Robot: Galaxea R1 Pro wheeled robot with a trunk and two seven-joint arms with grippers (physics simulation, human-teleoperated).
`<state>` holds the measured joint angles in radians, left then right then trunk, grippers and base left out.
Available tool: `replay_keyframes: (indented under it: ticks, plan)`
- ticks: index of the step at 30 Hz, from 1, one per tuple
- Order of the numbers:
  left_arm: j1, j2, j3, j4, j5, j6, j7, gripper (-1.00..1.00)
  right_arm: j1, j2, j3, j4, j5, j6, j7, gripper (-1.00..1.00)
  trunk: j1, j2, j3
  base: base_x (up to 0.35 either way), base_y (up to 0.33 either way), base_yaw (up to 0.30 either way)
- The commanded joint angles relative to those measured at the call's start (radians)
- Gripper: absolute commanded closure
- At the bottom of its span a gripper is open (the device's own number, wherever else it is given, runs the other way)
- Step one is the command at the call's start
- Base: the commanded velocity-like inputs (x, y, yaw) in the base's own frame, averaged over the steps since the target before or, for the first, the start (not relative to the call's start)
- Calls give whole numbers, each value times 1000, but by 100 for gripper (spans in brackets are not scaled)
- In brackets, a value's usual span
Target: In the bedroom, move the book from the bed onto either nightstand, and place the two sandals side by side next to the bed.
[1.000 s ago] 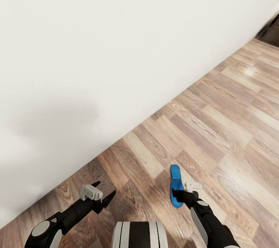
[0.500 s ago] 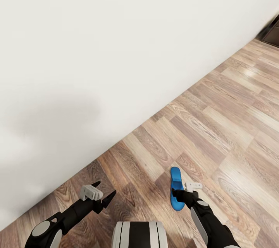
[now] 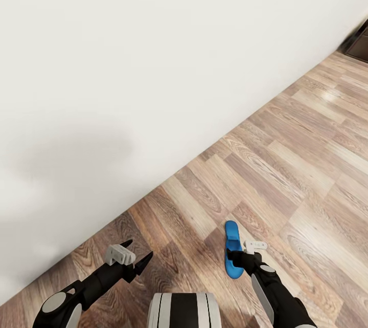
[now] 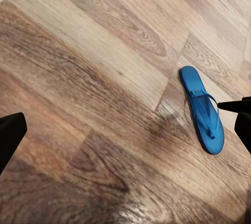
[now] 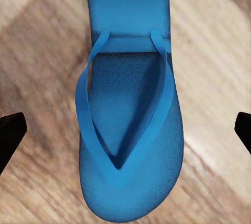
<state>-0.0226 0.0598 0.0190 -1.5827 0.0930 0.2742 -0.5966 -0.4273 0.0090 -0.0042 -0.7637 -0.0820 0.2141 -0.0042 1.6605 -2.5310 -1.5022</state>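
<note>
The blue sandal lies flat on the wood floor, long way from 12 to 6 o'clock, toe toward 6. The right gripper hangs spread wide over it, and the left gripper is spread too.

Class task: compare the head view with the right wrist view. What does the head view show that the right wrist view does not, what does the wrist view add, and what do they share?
Head view alone: the white wall, a dark cabinet corner, the open left tool over bare floor, and the right tool at the sandal's side. Right wrist view alone: the sandal's V-shaped strap and textured footbed close up, lying between that tool's open fingertips. Both share the blue sandal and the wood-plank floor.
</note>
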Motion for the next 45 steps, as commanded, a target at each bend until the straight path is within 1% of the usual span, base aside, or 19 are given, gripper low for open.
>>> replay_keyframes:
  ticks: [1, 19, 26, 34, 39, 45]
  plan:
    - [0, 0, 1, 0, 10, 10, -3, -100, 0, 0, 0, -2, -9, 5, 0, -100, 0, 0, -1, 0, 0, 0]
    - [0, 0, 1, 0, 10, 10, -2, -100, 1, 0, 0, -2, -9, 5, 0, -100, 0, 0, -1, 39, 0, 0]
    - [0, 0, 1, 0, 10, 10, -5, -100, 0, 0, 0, -1, -9, 5, 0, -100, 0, 0, -1, 139, 0, 0]
    - [0, 0, 0, -1, 10, 10, -5, -100, 0, 0, 0, 0, -9, 5, 0, -100, 0, 0, -1, 14, 0, 0]
    - [0, 0, 1, 0, 10, 10, -5, -100, 0, 0, 0, 0, -9, 5, 0, -100, 2, -1, -20, 0, 0, 0]
    - [0, 0, 1, -1, 10, 10, -5, -100, 0, 0, 0, 0, -9, 5, 0, -100, 2, -1, -20, 0, 0, 0]
